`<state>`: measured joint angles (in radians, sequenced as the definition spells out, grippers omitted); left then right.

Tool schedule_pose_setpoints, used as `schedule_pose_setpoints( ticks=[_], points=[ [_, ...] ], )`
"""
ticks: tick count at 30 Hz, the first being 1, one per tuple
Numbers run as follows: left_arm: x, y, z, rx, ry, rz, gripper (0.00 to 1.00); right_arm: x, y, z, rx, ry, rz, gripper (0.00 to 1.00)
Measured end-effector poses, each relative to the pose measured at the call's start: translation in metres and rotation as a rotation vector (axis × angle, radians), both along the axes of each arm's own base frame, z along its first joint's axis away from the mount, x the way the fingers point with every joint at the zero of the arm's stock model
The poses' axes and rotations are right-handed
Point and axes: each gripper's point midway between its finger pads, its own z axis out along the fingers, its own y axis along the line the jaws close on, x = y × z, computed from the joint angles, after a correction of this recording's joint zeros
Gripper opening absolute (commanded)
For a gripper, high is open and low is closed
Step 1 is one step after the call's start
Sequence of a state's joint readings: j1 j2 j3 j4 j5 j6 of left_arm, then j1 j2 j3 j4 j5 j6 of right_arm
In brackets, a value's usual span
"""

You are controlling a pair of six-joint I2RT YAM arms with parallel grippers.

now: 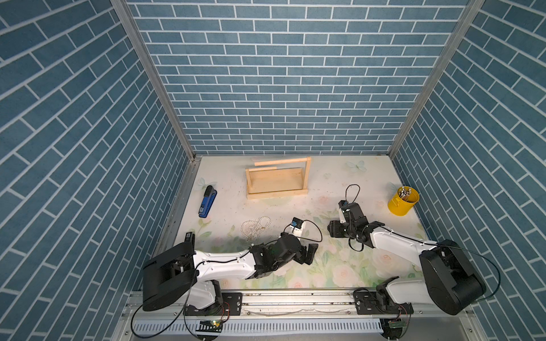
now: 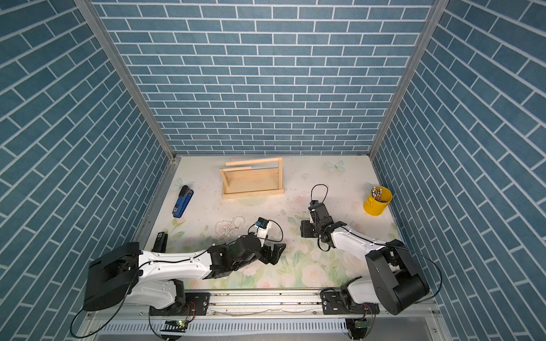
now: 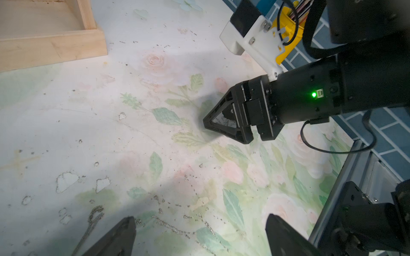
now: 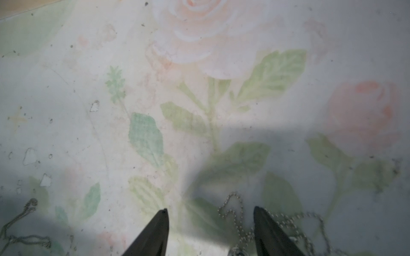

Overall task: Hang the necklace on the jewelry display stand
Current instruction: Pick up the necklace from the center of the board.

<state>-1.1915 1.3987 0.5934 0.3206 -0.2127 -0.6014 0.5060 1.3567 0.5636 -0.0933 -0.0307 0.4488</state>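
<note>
Blue brick walls enclose a floral table (image 1: 325, 265). Right of the wooden stand (image 1: 277, 180), a yellow cup (image 1: 403, 202) holds thin sticks (image 1: 405, 192). Nearer than the stand, a fine silver bead-chain necklace (image 4: 233, 195) lies flat at the tips of the right gripper's (image 4: 210, 210) parted jaws. The left gripper (image 3: 199, 218) gapes wide.

Three walls (image 1: 283, 73) papered in blue brick with pale mortar lines enclose the cell; aluminium posts (image 1: 154, 79) run down the two back corners; the surface (image 1: 339, 265) is a pale sheet printed with faded pink roses, green leaves and butterflies, scuffed and speckled with dark flecks; a metal rail (image 1: 295, 301) edges its near side, a slotted white cable duct (image 1: 295, 326) below it; the light is even, the shadows soft and grey.
</note>
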Motion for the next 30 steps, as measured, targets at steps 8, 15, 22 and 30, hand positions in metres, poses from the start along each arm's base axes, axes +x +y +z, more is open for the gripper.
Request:
schedule_pose_setpoints(
  ticks=[8, 15, 22, 30],
  points=[
    [0.002, -0.002, -0.002, -0.003, 0.003, 0.014, 0.98, -0.002, -0.005, 0.0, -0.074, 0.022, -0.002, 0.36],
    [0.005, 0.001, -0.002, -0.003, 0.004, 0.037, 0.98, -0.013, -0.002, 0.0, -0.137, 0.041, 0.027, 0.38],
    [0.005, 0.002, -0.002, -0.013, 0.013, 0.047, 0.98, -0.019, -0.004, -0.007, -0.177, 0.063, 0.036, 0.35],
    [0.002, 0.008, 0.005, -0.038, 0.013, 0.056, 0.98, -0.027, -0.001, -0.016, -0.204, 0.083, 0.056, 0.16]
  ],
)
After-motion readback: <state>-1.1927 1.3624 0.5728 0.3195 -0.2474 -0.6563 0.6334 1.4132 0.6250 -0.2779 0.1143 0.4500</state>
